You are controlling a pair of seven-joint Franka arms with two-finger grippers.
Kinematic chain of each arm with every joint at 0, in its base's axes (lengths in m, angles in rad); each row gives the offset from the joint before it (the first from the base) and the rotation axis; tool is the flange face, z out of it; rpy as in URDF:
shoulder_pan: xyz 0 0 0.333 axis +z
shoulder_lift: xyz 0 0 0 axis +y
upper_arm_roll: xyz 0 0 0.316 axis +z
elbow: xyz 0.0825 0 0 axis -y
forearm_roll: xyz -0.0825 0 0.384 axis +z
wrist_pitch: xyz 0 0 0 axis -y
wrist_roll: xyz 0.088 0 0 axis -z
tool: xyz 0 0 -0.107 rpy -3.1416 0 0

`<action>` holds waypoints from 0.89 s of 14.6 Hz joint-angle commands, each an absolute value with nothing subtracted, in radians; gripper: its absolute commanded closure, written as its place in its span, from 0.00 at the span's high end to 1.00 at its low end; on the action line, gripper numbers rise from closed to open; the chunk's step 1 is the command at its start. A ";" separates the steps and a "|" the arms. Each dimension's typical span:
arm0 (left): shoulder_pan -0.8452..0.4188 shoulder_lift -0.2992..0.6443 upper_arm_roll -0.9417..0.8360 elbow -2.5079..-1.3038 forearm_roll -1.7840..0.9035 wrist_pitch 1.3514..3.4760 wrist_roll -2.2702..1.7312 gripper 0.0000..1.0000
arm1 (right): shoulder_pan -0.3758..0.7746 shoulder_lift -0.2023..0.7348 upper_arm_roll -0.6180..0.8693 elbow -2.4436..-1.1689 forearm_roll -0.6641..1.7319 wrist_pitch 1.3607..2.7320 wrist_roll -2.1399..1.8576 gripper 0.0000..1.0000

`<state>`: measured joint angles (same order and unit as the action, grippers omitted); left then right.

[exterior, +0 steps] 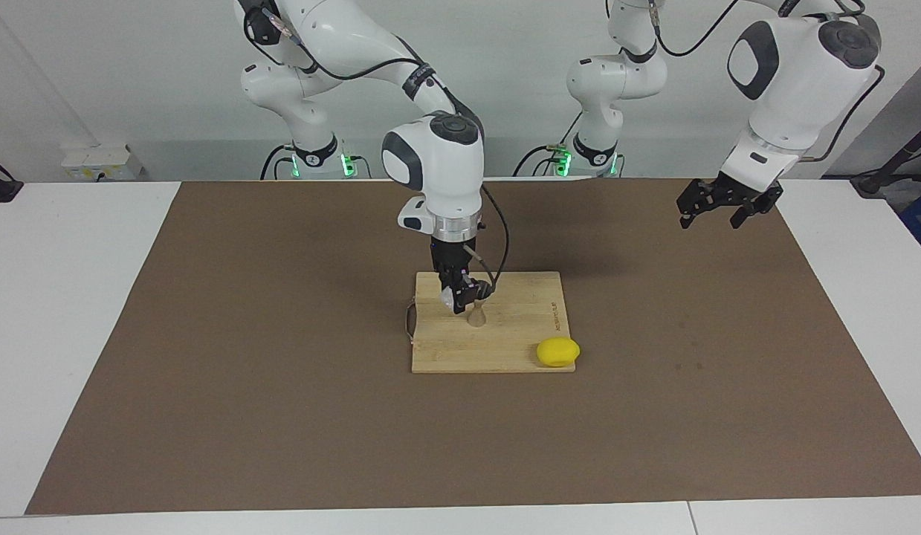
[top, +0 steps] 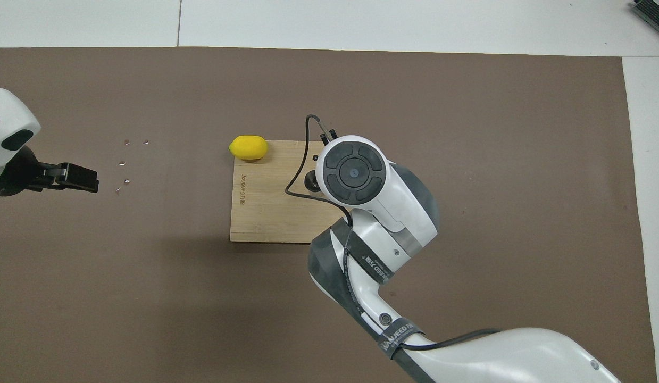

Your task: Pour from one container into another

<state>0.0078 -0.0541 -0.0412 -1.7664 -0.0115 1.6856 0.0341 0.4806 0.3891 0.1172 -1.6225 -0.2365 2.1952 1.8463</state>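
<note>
A small clear glass tumbler [exterior: 450,299] is held tilted in my right gripper [exterior: 459,296], which is shut on it just above a wooden cutting board [exterior: 523,305]. The tumbler's mouth leans toward the small hourglass-shaped jigger [exterior: 476,317], which stands upright on the board right beside it. In the overhead view the right wrist hides the tumbler, and only the jigger's [top: 310,181] dark top shows at its edge. My left gripper [exterior: 724,209] hangs open and empty, raised over the brown mat at the left arm's end of the table.
A yellow lemon [exterior: 557,351] lies on the board's corner farthest from the robots, toward the left arm's end. The board [top: 260,213] sits mid-mat. A few tiny shiny specks [top: 127,162] lie on the mat [top: 467,133] near the left gripper [top: 90,183].
</note>
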 commanded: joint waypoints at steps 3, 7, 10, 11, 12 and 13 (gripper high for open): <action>0.015 -0.100 -0.038 -1.741 0.011 1.577 0.025 1.00 | 0.476 0.397 0.120 -1.600 -0.261 2.175 1.838 0.00; 0.020 -0.120 -0.044 -1.743 0.011 1.572 0.012 1.00 | 0.472 0.397 0.120 -1.598 -0.256 2.175 1.838 0.00; 0.021 -0.130 -0.048 -1.747 0.011 1.572 0.011 1.00 | 0.462 0.397 0.121 -1.598 -0.245 2.177 1.832 0.00; 0.021 -0.130 -0.049 -1.750 0.011 1.572 0.012 1.00 | 0.459 0.397 0.123 -1.600 -0.239 2.177 1.832 0.00; 0.021 -0.133 -0.049 -1.753 0.011 1.574 0.014 1.00 | 0.459 0.397 0.121 -1.598 -0.210 2.178 1.830 0.00; 0.023 -0.135 -0.049 -1.755 0.011 1.574 0.015 1.00 | 0.457 0.397 0.121 -1.598 -0.183 2.183 1.822 0.00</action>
<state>0.0177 -0.1175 -0.0420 -1.7444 -0.0094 1.5846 0.0276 0.4703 0.3891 0.1131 -1.6216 -0.2212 2.1934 1.8460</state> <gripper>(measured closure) 0.000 0.489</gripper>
